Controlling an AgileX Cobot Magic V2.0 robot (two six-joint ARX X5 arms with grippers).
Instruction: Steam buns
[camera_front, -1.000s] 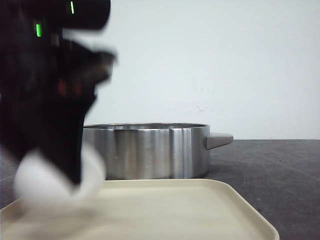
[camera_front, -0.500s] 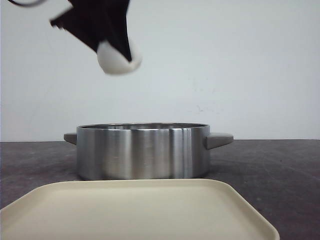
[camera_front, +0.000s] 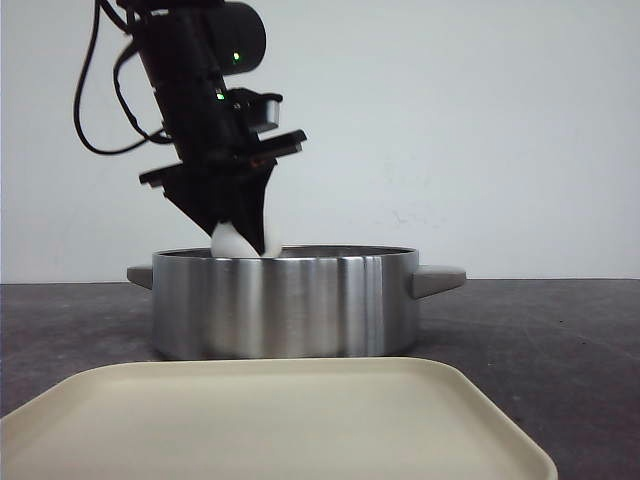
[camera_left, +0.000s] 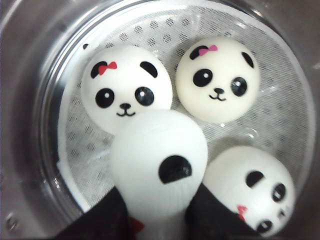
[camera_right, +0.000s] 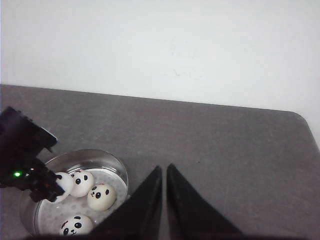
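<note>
Lowered into pot (camera_front: 285, 300), left end effector (camera_left: 159, 210) pinches bun (camera_left: 158, 167).

The left gripper (camera_left: 159, 220) clamps a white panda bun (camera_left: 159, 167), one black eye patch facing the camera, above a steel pot (camera_left: 30, 75) lined with a perforated white steamer sheet (camera_left: 280, 95). Three more panda buns lie on the sheet: one with a red bow (camera_left: 126, 94), one with a pink bow (camera_left: 218, 79) just beside it, and a third (camera_left: 255, 187) partly behind the held bun.

Plain white wall (camera_front: 500, 120), dark tabletop (camera_front: 560, 330)
</note>
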